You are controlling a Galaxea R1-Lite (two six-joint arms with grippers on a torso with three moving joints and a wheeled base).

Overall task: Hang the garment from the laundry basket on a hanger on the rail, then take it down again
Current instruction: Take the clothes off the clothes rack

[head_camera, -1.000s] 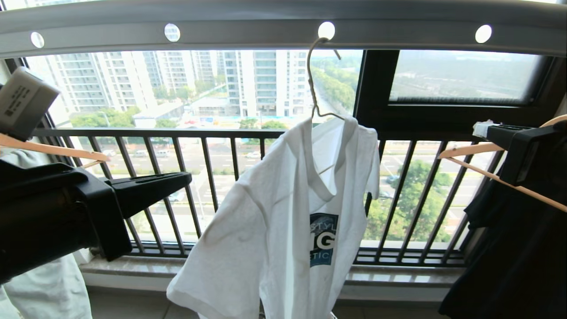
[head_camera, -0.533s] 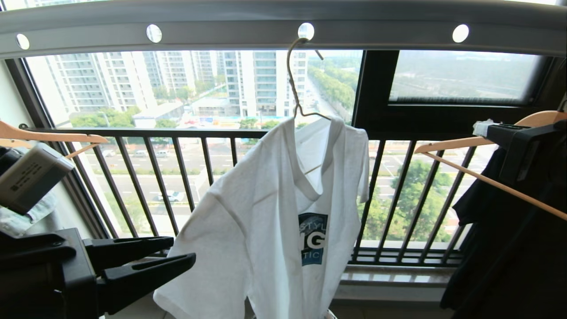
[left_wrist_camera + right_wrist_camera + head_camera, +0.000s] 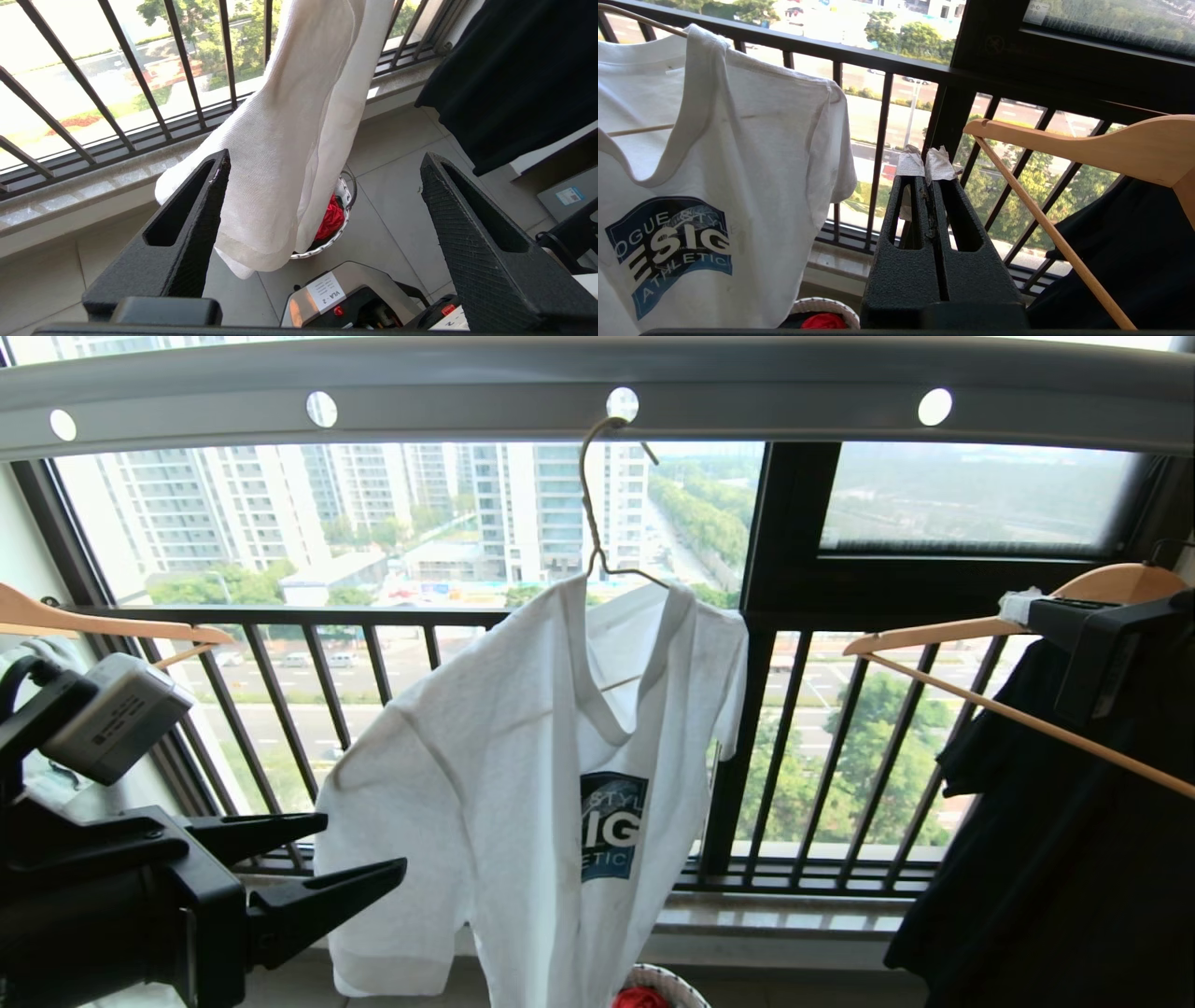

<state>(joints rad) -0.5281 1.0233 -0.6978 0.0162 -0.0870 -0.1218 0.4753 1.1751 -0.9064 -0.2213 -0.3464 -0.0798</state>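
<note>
Shirt (image 3: 523, 784) hanging on the hanger (image 3: 597, 513), hooked in a rail (image 3: 467, 392) hole: first half looking done, take-down left.

Nearest, the left gripper (image 3: 364, 854) is standing wide open and empty beside the shirt's sleeve; the right gripper (image 3: 924, 163) is sitting shut on nothing by a wooden hanger (image 3: 1087, 149). Below, the basket (image 3: 686, 985) is showing only its rim, cut off, red cloth (image 3: 639, 999) inside; the hanger's bar is mostly hiding under fabric.

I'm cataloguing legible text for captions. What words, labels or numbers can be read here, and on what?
"OGUE", "ESIG", "ATHLETIC": partly cut off, on the T-shirt chest print.
"VLA - 2": on the white sticker on the robot's base.
Label on the grey box above the left end effector: too small to read.
Blue-and-white sticker on the grey panel: unreadable.
</note>
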